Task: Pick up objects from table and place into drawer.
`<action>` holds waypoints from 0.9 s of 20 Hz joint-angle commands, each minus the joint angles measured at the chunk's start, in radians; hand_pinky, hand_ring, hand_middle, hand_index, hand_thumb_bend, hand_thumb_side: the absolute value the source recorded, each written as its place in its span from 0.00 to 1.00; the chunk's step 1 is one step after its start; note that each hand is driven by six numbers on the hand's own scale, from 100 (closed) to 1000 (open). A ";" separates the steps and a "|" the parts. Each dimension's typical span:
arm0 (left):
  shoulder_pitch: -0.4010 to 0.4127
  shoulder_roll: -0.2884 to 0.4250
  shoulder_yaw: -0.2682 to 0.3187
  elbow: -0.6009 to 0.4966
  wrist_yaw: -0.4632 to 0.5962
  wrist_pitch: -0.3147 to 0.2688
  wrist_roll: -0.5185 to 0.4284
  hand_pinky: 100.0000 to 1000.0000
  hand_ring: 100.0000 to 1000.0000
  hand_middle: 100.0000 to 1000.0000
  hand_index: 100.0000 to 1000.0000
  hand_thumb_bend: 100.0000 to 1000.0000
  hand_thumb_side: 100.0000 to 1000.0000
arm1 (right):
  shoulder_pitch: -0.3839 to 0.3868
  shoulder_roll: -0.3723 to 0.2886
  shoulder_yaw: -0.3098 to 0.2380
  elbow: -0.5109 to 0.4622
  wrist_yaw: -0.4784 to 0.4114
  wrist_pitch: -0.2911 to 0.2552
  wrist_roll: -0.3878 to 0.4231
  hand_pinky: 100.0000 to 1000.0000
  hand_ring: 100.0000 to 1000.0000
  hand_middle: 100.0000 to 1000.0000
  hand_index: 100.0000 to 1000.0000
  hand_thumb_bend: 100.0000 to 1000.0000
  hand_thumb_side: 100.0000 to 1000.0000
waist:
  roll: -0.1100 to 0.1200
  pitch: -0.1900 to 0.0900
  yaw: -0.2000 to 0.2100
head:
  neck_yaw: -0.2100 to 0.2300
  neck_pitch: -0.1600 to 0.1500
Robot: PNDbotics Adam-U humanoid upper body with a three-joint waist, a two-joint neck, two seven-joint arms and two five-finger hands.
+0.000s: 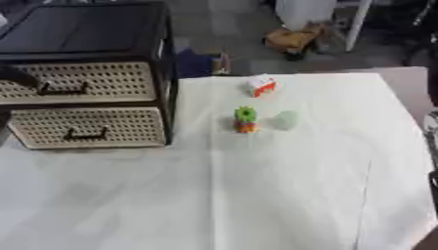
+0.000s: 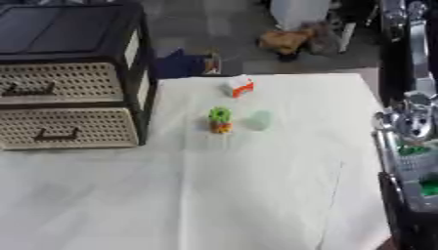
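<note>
Three small things lie on the white cloth. A white and orange box [image 1: 261,86] is farthest back. In front of it stands a green and orange toy [image 1: 246,119], with a pale green lump [image 1: 286,119] just to its right. The black cabinet [image 1: 85,29] at the left has two wicker drawers, an upper drawer [image 1: 81,82] and a lower drawer [image 1: 85,127], both closed. My right arm [image 2: 415,117] runs down the right edge of the right eye view, and my right hand [image 2: 415,215] shows plainly as silver and black metal parts, well away from the objects.
The white cloth [image 1: 256,195] covers the table from the cabinet to the right edge. A dark shape [image 1: 10,78] crosses the left edge over the upper drawer. On the floor behind the table are a blue box [image 1: 198,63] and brown clutter [image 1: 295,38].
</note>
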 commanded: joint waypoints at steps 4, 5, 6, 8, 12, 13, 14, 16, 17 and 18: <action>-0.038 0.014 -0.007 -0.012 -0.016 0.008 -0.048 0.00 0.00 0.00 0.90 0.09 1.00 | -0.018 -0.009 0.002 -0.020 0.006 -0.003 0.003 0.61 0.57 0.51 0.78 0.00 1.00 | 0.002 -0.025 -0.002 | 0.040 -0.002; -0.042 0.011 -0.010 -0.012 -0.017 0.006 -0.054 0.00 0.00 0.00 0.91 0.13 1.00 | -0.018 -0.007 0.002 -0.021 0.006 -0.002 0.003 0.61 0.57 0.51 0.78 0.00 1.00 | 0.003 -0.025 -0.003 | 0.055 -0.005; -0.045 0.008 -0.012 -0.012 -0.018 0.004 -0.061 0.00 0.00 0.00 0.92 0.15 1.00 | -0.019 -0.006 0.002 -0.022 0.006 -0.002 0.003 0.61 0.57 0.51 0.78 0.00 1.00 | 0.003 -0.026 -0.004 | 0.068 -0.007; -0.052 0.002 -0.017 -0.012 -0.021 0.002 -0.077 0.00 0.00 0.00 0.93 0.17 1.00 | -0.019 -0.002 0.003 -0.024 0.006 -0.001 0.003 0.61 0.57 0.51 0.78 0.00 1.00 | 0.002 -0.027 -0.005 | 0.089 -0.009; -0.075 -0.015 -0.029 -0.003 -0.025 0.001 -0.114 0.00 0.00 0.00 0.93 0.21 1.00 | -0.022 0.004 0.005 -0.027 0.006 0.001 0.003 0.61 0.57 0.51 0.78 0.00 1.00 | 0.000 -0.029 -0.008 | 0.101 -0.010; -0.083 -0.018 -0.034 0.005 -0.028 0.001 -0.124 0.00 0.00 0.00 0.93 0.21 1.00 | -0.023 0.004 0.005 -0.028 0.007 0.001 0.004 0.61 0.57 0.51 0.78 0.00 1.00 | -0.001 -0.029 -0.009 | 0.101 -0.010; -0.091 -0.022 -0.038 0.015 -0.031 0.000 -0.132 0.00 0.00 0.00 0.94 0.21 1.00 | -0.023 0.005 0.006 -0.028 0.007 0.001 0.004 0.61 0.57 0.51 0.78 0.00 1.00 | -0.001 -0.030 -0.010 | 0.100 -0.009; -0.107 -0.027 -0.047 0.038 -0.042 -0.001 -0.144 0.00 0.00 0.00 0.94 0.19 1.00 | -0.024 0.005 0.006 -0.028 0.008 0.001 0.004 0.61 0.57 0.51 0.78 0.00 1.00 | -0.001 -0.030 -0.011 | 0.097 -0.009; -0.114 -0.030 -0.051 0.049 -0.048 -0.001 -0.148 0.00 0.00 0.00 0.94 0.17 1.00 | -0.025 0.006 0.007 -0.028 0.008 0.000 0.005 0.61 0.57 0.51 0.78 0.00 1.00 | -0.001 -0.030 -0.012 | 0.094 -0.009; -0.121 -0.032 -0.055 0.060 -0.055 -0.003 -0.150 0.00 0.00 0.00 0.94 0.17 1.00 | -0.025 0.006 0.007 -0.027 0.008 0.000 0.005 0.61 0.57 0.51 0.78 0.00 1.00 | -0.001 -0.030 -0.012 | 0.091 -0.010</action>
